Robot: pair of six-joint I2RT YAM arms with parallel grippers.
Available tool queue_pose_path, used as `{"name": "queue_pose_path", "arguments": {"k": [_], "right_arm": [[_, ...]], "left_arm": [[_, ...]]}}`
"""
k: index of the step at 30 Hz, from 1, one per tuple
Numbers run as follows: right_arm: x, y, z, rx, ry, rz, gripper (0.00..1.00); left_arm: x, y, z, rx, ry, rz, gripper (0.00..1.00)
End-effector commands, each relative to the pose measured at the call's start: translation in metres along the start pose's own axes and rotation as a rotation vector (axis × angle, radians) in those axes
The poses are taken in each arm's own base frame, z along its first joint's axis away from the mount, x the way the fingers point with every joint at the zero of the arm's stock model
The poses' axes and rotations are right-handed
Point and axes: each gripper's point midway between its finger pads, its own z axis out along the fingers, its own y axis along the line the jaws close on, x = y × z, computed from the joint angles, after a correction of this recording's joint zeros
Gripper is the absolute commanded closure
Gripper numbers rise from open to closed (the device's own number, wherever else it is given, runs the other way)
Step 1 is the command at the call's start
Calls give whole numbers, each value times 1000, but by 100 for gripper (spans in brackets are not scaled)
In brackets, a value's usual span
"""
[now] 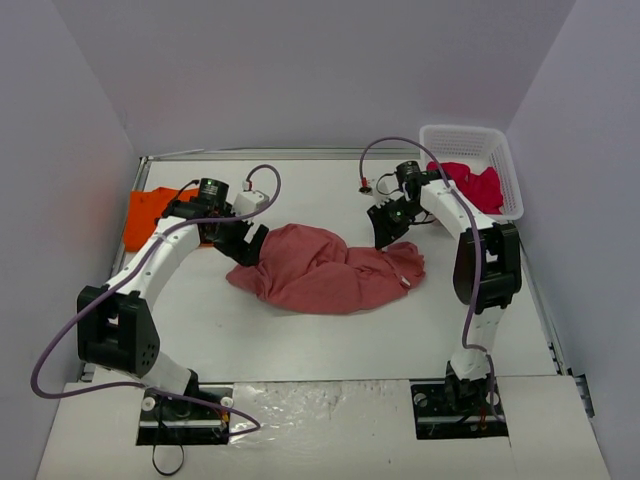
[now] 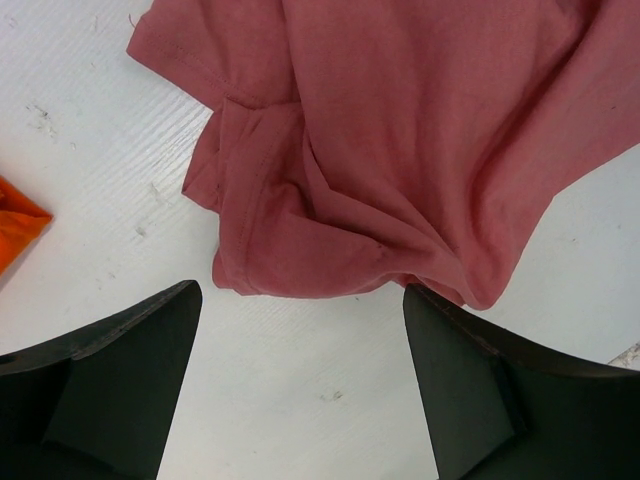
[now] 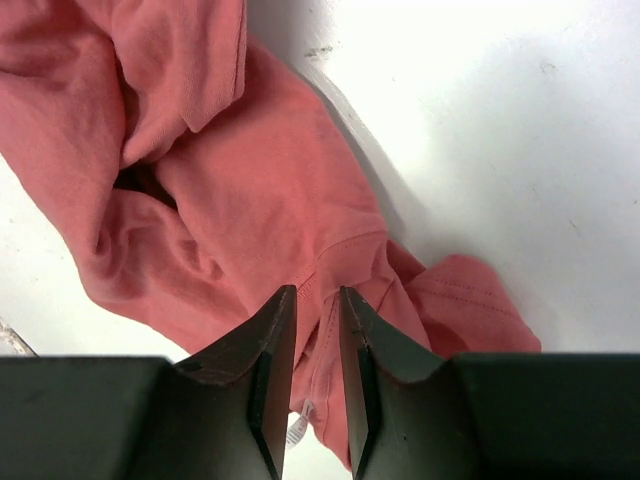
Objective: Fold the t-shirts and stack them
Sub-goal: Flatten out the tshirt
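While left claw (image 2: 300, 298) gapes and right claw (image 3: 318, 297) is clenched, the brick-red t-shirt (image 1: 320, 270) lies crumpled.

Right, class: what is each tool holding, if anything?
The right tool is above the red shirt near its right end, holding nothing. The left tool is open, holding nothing.
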Motion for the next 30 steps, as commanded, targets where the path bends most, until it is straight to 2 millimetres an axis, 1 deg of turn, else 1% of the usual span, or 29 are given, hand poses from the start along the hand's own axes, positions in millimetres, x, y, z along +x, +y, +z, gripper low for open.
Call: {"name": "queue_pose_path", "arguments": {"k": [1, 4, 6, 8, 10, 11, 13, 21, 27, 30], "right_arm": [[-6, 11, -20, 16, -12, -10, 80], [-5, 12, -20, 7, -12, -8, 79], [-5, 12, -20, 7, -12, -8, 76], [-5, 12, -19, 8, -10, -8, 68], [-4, 11, -18, 8, -7, -9, 66], [-4, 10, -16, 6, -4, -6, 62], [-3, 7, -12, 5, 5, -2, 59], [-5, 0, -1, 2, 21, 1, 59], [-2, -7, 9, -4, 42, 5, 59], [-1, -7, 13, -9, 53, 6, 60]], "left_arm": [[-6, 0, -6, 5, -36, -5, 19], [-5, 0, -6, 9, -33, -7, 18], [-6, 0, -7, 7, -37, -5, 18], [-5, 0, -7, 6, -36, -5, 18], [-5, 0, -8, 5, -40, -4, 18], [-4, -1, -7, 8, -36, -5, 18], [-4, 0, -8, 5, -37, -8, 18], [-2, 1, -7, 3, -35, -11, 18], [-1, 2, -6, 3, -34, -13, 18], [0, 3, -6, 2, -33, -16, 18]]}}
